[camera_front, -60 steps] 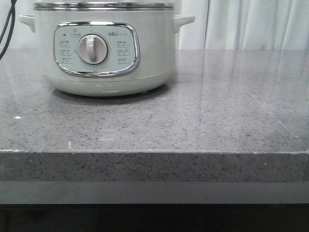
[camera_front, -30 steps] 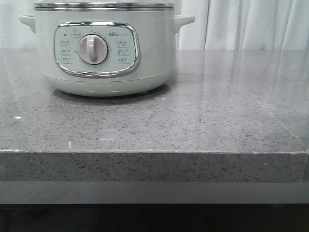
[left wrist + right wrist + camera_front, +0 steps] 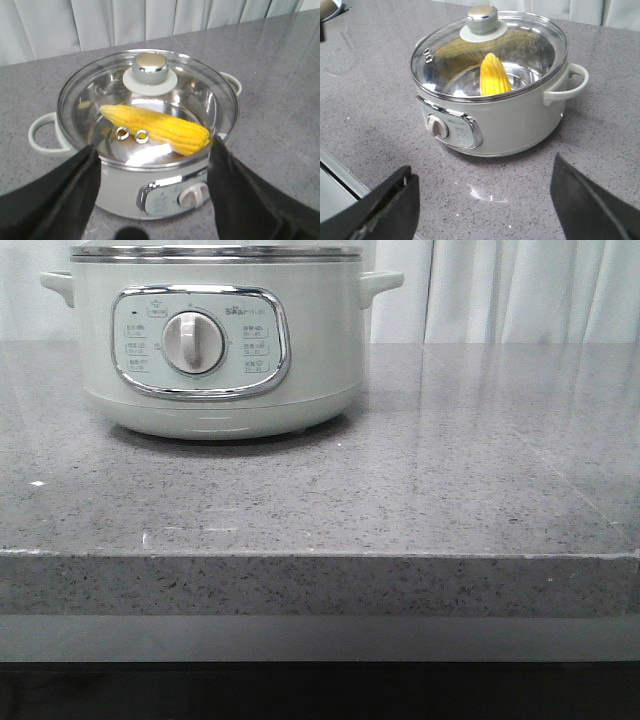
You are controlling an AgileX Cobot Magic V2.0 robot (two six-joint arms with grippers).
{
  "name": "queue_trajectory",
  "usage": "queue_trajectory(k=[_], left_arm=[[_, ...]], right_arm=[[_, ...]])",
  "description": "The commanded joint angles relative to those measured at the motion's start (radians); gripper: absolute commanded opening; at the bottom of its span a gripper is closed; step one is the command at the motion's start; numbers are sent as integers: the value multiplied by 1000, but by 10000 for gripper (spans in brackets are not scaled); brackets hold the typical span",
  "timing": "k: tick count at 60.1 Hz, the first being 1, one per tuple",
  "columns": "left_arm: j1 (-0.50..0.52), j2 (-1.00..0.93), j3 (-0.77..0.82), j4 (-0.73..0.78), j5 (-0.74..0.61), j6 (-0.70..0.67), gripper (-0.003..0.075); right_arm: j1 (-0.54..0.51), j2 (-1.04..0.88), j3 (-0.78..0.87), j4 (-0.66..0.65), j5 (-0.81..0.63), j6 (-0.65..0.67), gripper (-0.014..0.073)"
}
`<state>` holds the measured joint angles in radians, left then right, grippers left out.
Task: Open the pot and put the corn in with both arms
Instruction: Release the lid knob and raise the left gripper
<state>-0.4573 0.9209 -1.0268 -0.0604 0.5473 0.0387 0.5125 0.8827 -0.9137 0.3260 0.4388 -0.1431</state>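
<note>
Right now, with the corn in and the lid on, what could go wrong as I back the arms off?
The left gripper hangs part open well back from the pot, pulling away; moving back in low might clip the glass lid or its knob. The corn lies slanted under the lid and may be touching it. The right gripper is open and further off.

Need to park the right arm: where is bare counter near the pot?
Bare grey counter runs from the pot to the counter's right edge and front lip. The strip in front of the pot is bare too. Left of it, little counter shows. Corn lies inside, under the lid.
</note>
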Motion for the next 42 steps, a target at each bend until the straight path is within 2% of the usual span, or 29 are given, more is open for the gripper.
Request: queue_trajectory(k=[1,20,42], left_arm=[[-1,-97,53,-5,-71,-3,461],[-1,-315,246,-32,-66,-3,461],[-1,-336,274,-32,-66,-3,452]], right_arm=[[0,-12,-24,11,-77,1,561],[0,-12,-24,11,-71,1,561],[0,-12,-24,11,-56,1,561]])
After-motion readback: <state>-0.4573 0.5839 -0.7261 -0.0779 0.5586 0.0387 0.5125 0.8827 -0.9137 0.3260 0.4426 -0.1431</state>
